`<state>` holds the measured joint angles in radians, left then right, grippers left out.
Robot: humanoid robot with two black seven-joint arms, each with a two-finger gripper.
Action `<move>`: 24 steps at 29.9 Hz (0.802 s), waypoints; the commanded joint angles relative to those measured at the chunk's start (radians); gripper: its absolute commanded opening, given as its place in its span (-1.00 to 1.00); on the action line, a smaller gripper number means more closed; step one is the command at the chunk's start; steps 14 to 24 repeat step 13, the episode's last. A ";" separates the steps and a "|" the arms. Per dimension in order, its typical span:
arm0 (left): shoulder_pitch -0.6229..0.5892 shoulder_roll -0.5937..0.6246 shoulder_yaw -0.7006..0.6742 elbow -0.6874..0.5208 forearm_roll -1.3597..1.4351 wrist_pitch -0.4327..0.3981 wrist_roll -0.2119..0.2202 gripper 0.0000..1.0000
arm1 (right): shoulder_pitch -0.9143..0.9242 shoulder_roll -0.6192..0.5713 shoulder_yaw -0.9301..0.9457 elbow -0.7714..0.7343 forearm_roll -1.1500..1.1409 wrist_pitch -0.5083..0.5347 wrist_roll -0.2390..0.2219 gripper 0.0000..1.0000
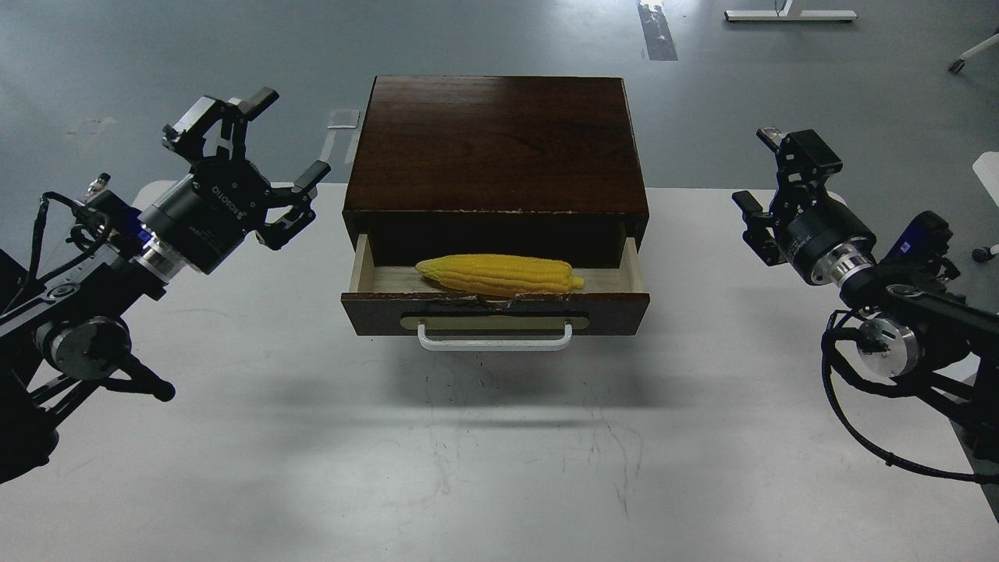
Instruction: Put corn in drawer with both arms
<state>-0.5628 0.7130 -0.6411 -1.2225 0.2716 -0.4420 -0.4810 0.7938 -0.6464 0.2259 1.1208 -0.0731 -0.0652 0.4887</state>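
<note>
The yellow corn (499, 275) lies lengthwise inside the open drawer (495, 312), which is pulled out of the dark wooden box (496, 140). The drawer has a white bar handle (495, 342) on its front. My left gripper (257, 164) is open and empty, left of the box above the table. My right gripper (769, 183) is open and empty, right of the box and well apart from it.
The box stands at the back middle of a white table (499, 437). The table's right edge runs close under my right arm. Grey floor lies beyond the table.
</note>
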 commanded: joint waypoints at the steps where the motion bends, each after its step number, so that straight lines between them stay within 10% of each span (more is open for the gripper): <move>1: 0.004 -0.003 0.000 0.000 0.005 -0.001 0.001 0.96 | -0.013 0.030 0.013 0.001 -0.001 -0.005 0.000 0.98; 24: 0.018 -0.003 0.000 0.000 0.006 0.000 -0.001 0.96 | -0.015 0.071 0.044 0.013 -0.004 0.002 0.000 1.00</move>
